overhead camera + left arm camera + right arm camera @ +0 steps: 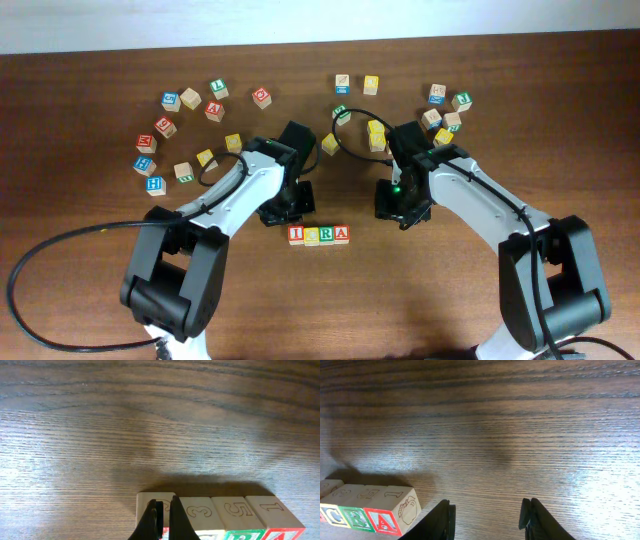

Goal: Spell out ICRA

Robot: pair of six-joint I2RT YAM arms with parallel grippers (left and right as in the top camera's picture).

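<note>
Several letter blocks stand in a row (319,235) on the wooden table, reading I, C, R, A from above. In the left wrist view the row (235,512) shows its numbered sides, and my left gripper (164,510) hangs shut just over its leftmost block, holding nothing. In the right wrist view the A block (390,510) ends the row at lower left. My right gripper (487,512) stands open over bare wood to the right of that block, with nothing between its fingers.
Loose letter blocks lie scattered along the back: a group at the left (175,130) and another at the right (440,110), with yellow ones near the middle (376,133). Cables trail from both arms across the table.
</note>
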